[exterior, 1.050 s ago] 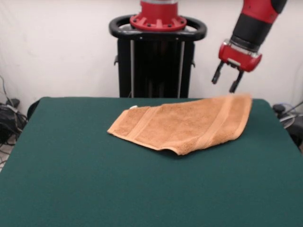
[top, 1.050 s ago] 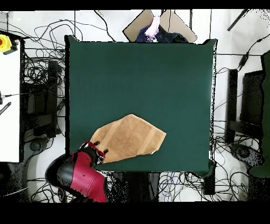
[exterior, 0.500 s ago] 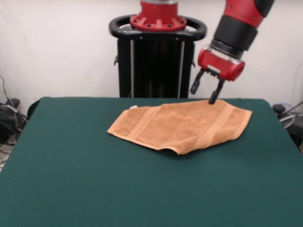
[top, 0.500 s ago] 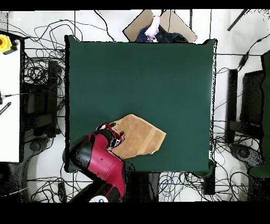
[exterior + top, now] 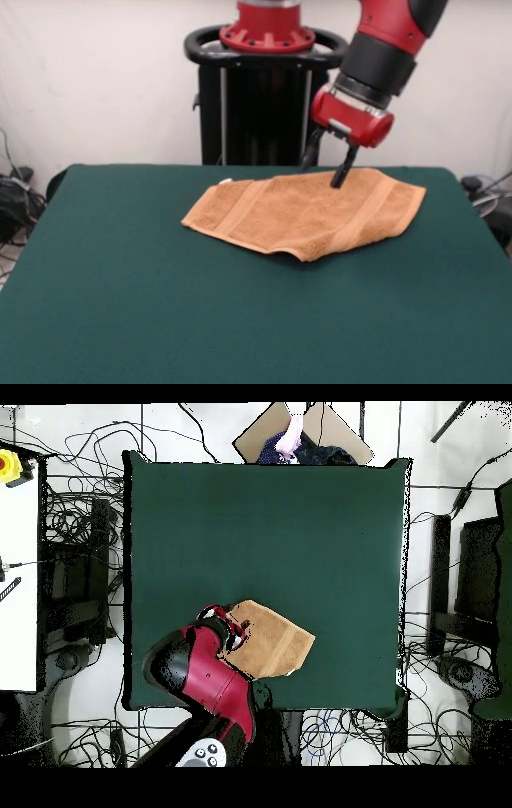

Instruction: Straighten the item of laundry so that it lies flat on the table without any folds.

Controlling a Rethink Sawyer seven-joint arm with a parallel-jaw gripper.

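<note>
From overhead, the red arm covers the towel's left part. The front view cuts the bench off below; the towel's white tag is too small to read.

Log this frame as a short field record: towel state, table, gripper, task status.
towel: tan-orange, lying on the far half of the table in the front view; near edge looks doubled over, so not fully flat
table: dark green top, much wider than the towel
gripper: open, fingers pointing down over the towel's far edge, holding nothing
white tag: at the towel's far corner
task status: not yet done, a fold remains
</note>
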